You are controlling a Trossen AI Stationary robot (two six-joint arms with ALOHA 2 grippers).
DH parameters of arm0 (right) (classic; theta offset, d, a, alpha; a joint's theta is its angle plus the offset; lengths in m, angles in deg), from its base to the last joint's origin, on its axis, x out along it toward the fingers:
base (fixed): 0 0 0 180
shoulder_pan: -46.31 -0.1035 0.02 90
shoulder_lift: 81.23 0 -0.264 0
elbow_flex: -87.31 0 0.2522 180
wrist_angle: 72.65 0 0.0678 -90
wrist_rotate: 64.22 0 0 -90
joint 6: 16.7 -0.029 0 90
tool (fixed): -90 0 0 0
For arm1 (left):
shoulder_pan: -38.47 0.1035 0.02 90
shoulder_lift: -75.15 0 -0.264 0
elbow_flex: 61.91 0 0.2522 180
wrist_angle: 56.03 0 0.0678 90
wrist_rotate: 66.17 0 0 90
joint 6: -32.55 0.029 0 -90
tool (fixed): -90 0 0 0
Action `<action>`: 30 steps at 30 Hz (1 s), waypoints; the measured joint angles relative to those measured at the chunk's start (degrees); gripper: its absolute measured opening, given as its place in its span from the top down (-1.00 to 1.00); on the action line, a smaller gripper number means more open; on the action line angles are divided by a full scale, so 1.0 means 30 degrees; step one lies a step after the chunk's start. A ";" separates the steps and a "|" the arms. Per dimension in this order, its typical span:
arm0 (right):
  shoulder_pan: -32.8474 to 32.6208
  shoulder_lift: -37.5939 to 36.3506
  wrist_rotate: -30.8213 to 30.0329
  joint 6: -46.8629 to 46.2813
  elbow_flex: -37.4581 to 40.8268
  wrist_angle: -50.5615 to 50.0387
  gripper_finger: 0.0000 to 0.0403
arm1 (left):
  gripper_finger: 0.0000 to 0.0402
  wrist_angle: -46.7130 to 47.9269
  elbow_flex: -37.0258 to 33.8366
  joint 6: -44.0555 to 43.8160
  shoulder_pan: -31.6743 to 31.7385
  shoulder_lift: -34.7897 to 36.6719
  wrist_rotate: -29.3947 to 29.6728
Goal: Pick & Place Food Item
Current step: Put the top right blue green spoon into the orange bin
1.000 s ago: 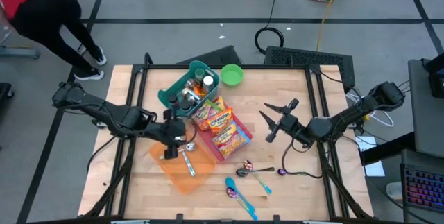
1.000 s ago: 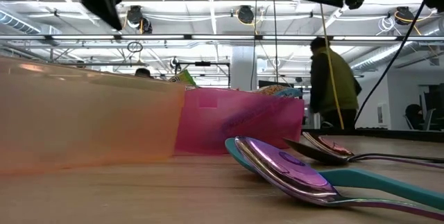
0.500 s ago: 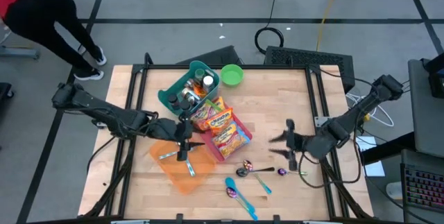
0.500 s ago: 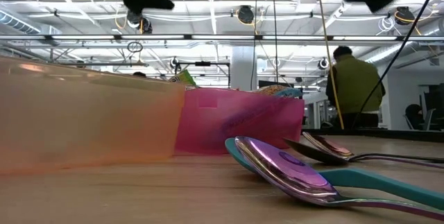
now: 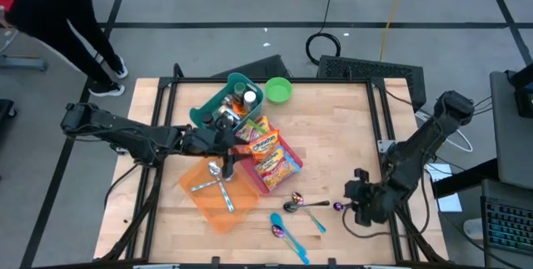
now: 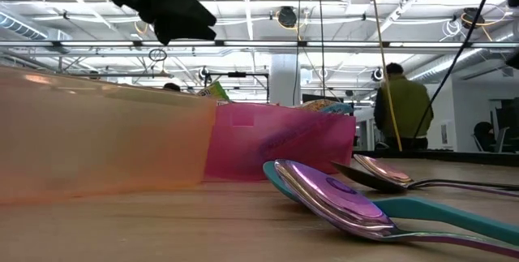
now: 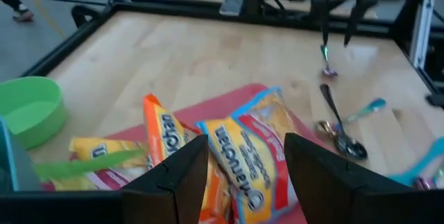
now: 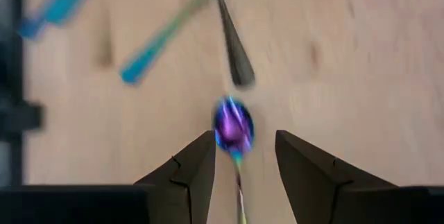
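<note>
So the left tool (image 7: pixel 239 172) hangs open right over the noodle packets (image 7: pixel 243 161) in the pink bin (image 5: pixel 287 171); right tool (image 8: pixel 241 165), open too, straddles a purple spoon (image 8: pixel 234 125).

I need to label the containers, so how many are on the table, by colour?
Teal bin: 1
Pink bin: 1
Orange bin: 1
Green bowl: 1
Total: 4
</note>
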 joint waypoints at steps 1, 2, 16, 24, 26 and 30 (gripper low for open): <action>-0.0400 0.0316 -0.0001 -0.0536 0.0006 -0.0389 0.30 | 0.01 -0.0195 0.0000 0.0000 0.0087 0.0000 0.0013; -0.0766 0.0693 -0.0068 -0.0923 0.0006 -0.0530 0.30 | 0.01 -0.0377 0.0000 -0.0007 0.0162 0.0000 0.0006; -0.2031 0.5708 0.0560 -0.1076 -0.0052 -0.0019 0.30 | 0.01 -0.1478 0.0000 -0.0124 0.0578 0.0000 -0.0007; -0.1982 0.6573 0.1861 -0.2049 -0.0056 -0.0206 0.65 | 0.01 -0.1513 0.0000 -0.0102 0.0578 0.0000 -0.0006; -0.1973 0.6588 0.2090 -0.2145 -0.0037 -0.0169 0.83 | 0.01 -0.1505 0.0000 -0.0096 0.0578 0.0000 -0.0003; -0.1973 0.6595 0.2352 -0.2635 -0.0023 -0.0185 0.96 | 0.01 -0.1498 0.0000 -0.0047 0.0578 0.0000 -0.0003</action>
